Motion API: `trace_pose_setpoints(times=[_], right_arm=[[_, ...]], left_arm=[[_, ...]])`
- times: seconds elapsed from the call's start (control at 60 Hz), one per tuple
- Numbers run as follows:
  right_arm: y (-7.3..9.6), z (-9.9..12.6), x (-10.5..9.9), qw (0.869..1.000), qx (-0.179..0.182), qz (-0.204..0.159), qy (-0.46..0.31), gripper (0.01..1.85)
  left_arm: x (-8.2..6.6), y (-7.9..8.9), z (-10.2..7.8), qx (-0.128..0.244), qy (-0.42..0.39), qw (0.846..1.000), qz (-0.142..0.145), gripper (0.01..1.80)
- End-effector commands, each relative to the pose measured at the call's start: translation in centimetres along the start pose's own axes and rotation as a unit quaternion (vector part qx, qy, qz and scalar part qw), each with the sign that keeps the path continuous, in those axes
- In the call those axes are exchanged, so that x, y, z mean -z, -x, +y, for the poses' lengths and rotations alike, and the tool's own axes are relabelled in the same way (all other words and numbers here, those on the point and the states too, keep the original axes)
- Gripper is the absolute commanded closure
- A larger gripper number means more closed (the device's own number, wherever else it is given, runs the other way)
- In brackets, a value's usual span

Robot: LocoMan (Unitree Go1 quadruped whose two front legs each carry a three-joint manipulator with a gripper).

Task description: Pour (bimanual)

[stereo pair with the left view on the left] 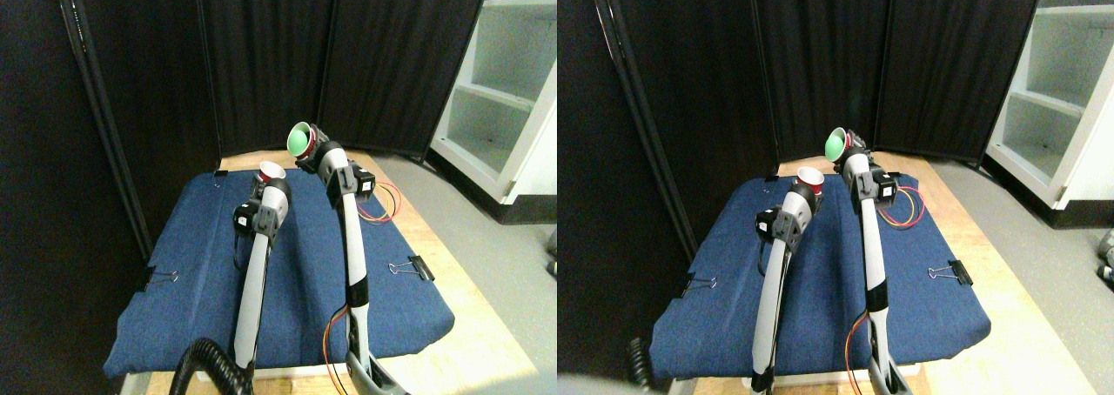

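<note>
Two cups up over the blue-clothed table (287,299): our right tool (306,154) holds the green-lined cup (300,138), tipped left, higher and just right of the red cup (271,170) upright in our left tool (265,184).

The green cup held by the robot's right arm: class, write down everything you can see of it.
The green cup is small and round-mouthed, with a green inside and a thin red rim; it looks like plastic or paper. It is tipped on its side, mouth facing the camera and to the left, held at the tip of the right gripper. It sits above and to the right of the red cup and apart from it, high over the blue cloth. Any contents cannot be made out.
</note>
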Motion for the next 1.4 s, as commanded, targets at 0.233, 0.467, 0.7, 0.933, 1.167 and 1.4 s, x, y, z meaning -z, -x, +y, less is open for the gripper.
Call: trace_pose_setpoints(times=[0.233, 0.467, 0.7, 0.933, 1.167, 1.4], right_arm=[[-0.4, 1.3, -0.1, 0.997, -0.018, -0.006, 0.079, 1.85], [-0.3, 1.6, -0.1, 0.992, -0.015, -0.004, 0.126, 1.85], [-0.6, 1.7, 0.2, 0.991, -0.016, -0.001, 0.134, 1.85], [-1.1, 1.2, 0.5, 0.992, -0.014, 0.005, 0.127, 1.85], [-1.5, 0.9, 0.8, 0.989, -0.031, 0.008, 0.144, 1.85], [-1.3, 1.1, 1.0, 0.984, -0.054, 0.017, 0.169, 1.85]], left_arm=[[0.4, -0.7, -0.1, 0.002, 0.021, 1.000, -0.002, 1.80], [0.5, -0.9, -0.1, -0.002, 0.024, 1.000, -0.004, 1.80], [0.5, -0.6, -0.3, 0.001, 0.026, 1.000, 0.004, 1.80], [0.2, 0.3, -0.7, 0.013, 0.003, 1.000, 0.011, 1.80], [0.0, 0.7, -1.0, 0.010, -0.018, 1.000, 0.011, 1.80], [0.2, 0.2, -0.8, 0.007, -0.016, 1.000, 0.004, 1.80]])
